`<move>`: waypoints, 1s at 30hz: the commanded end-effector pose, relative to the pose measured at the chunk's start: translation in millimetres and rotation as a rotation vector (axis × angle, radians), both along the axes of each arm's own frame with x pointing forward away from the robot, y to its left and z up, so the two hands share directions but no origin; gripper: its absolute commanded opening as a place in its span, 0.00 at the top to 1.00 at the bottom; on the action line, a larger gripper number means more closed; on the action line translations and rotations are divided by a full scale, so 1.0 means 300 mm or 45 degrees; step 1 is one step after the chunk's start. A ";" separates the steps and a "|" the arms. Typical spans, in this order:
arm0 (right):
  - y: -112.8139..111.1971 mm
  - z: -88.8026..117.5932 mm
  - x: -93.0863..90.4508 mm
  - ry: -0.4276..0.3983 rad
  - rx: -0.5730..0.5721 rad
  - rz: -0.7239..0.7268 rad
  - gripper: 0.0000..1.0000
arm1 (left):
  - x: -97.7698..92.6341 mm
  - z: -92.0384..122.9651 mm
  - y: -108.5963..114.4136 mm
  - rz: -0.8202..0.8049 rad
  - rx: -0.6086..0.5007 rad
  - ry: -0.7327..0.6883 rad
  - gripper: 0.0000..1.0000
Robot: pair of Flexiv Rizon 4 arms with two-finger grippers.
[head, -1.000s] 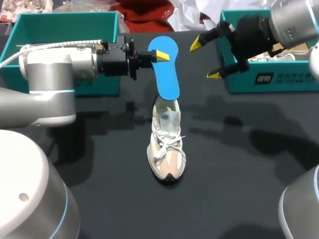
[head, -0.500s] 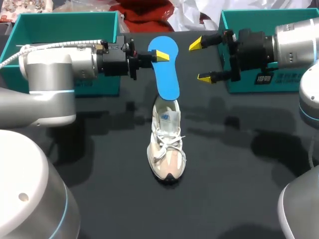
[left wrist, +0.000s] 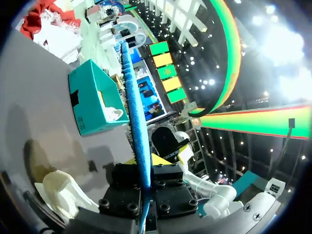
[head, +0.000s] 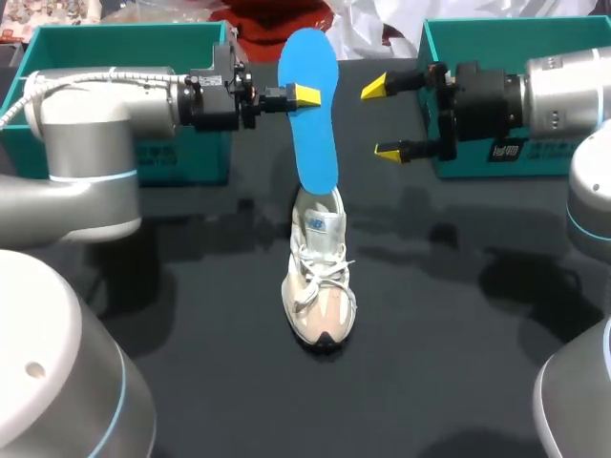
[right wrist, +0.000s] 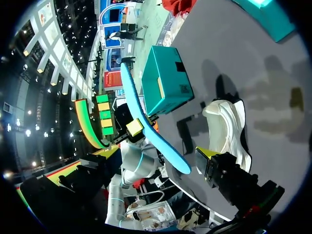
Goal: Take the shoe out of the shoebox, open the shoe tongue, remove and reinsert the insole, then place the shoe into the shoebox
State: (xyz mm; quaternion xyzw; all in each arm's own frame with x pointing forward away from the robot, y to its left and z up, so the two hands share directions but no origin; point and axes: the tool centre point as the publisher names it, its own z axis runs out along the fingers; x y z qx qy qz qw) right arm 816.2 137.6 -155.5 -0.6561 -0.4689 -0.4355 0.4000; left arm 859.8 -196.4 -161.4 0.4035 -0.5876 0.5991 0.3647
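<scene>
Clamping the one blue insole (head: 310, 110) near its upper end, the left gripper (head: 298, 95) holds it upright, lower end at the heel opening of the one shoe (head: 320, 281) on the table (head: 458, 334). The right gripper (head: 382, 118) is spread wide and empty, just beside the insole. Two teal boxes stand behind: left shoebox (head: 124, 43) and right shoebox (head: 458, 33).

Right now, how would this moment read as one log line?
left gripper: shut on insole | insole: held up, lower end at shoe opening | right gripper: open, beside insole | shoe: on table
</scene>
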 end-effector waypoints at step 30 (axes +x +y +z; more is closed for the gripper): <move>0.011 -0.025 0.020 -0.020 0.144 0.017 0.00 | 0.042 0.127 0.041 0.085 -0.045 -0.992 1.00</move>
